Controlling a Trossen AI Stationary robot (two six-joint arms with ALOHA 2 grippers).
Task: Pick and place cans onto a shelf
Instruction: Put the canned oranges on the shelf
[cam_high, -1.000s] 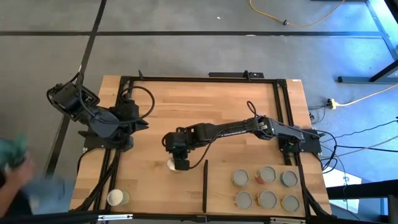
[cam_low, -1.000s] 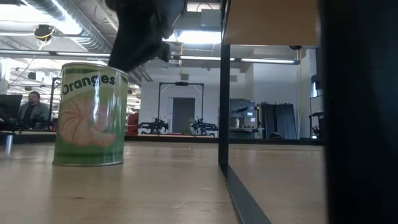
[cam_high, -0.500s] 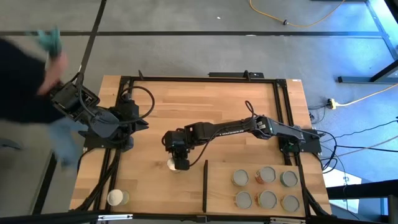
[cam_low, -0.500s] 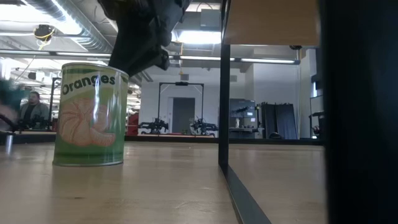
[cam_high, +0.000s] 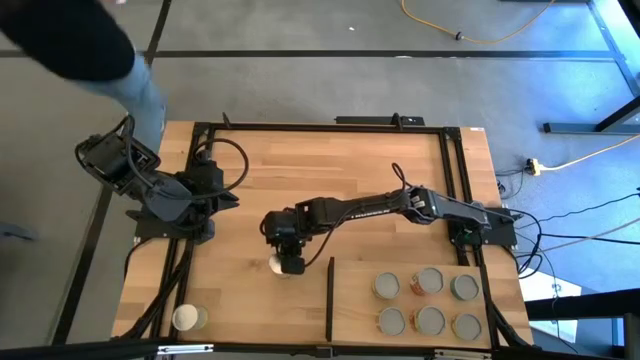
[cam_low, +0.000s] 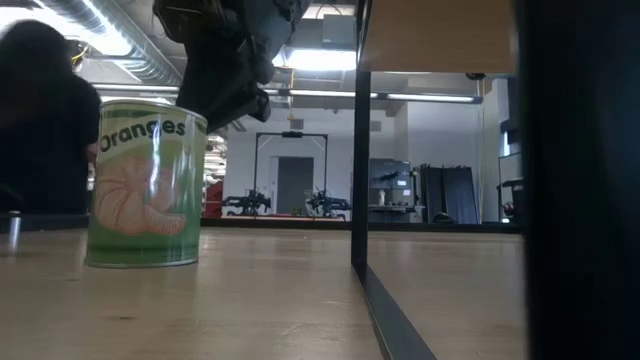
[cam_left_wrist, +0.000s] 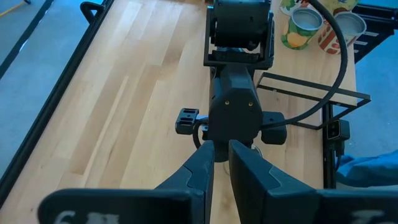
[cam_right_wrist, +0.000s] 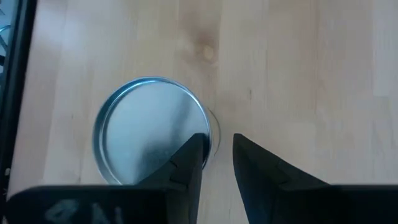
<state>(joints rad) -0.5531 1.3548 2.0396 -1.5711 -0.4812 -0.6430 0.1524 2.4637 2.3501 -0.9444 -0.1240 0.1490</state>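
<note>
1. My right pincer (cam_high: 283, 263) is stretched out from the table's right edge to a spot near its middle, a little toward six o'clock; it hangs directly over the oranges can (cam_high: 276, 264), whose pale top peeks out at the pincer's nine o'clock side in the high view.
2. In my right wrist view the fingers (cam_right_wrist: 189, 163) are drawn narrow, only a thin gap between them, and they close on nothing; one fingertip overlaps the rim of the can's shiny lid (cam_right_wrist: 152, 130) while the other lies over bare wood; I cannot tell whether the tip touches the lid.
3. From the low view that can (cam_low: 147, 183) stands upright on the tabletop, green label with "Oranges" on it; my dark wrist (cam_low: 228, 55) looms above its top.
4. The shelf (cam_high: 420, 300) lies at the table's four to five o'clock corner, its black strip (cam_high: 330, 298) just beside the can on the three o'clock side, apart from it.
5. Six cans (cam_high: 428, 281) sit on the shelf in two rows of three; one more cream-topped can (cam_high: 187, 318) stands alone near the table's seven o'clock corner.
6. My left pincer (cam_left_wrist: 220, 167) waits folded back at the table's nine o'clock edge; its fingers are nearly together, holding nothing.
7. A person (cam_high: 75, 45) in dark clothing stands off the table toward eleven o'clock; they also show dark at the low view's left (cam_low: 45, 120).
</note>
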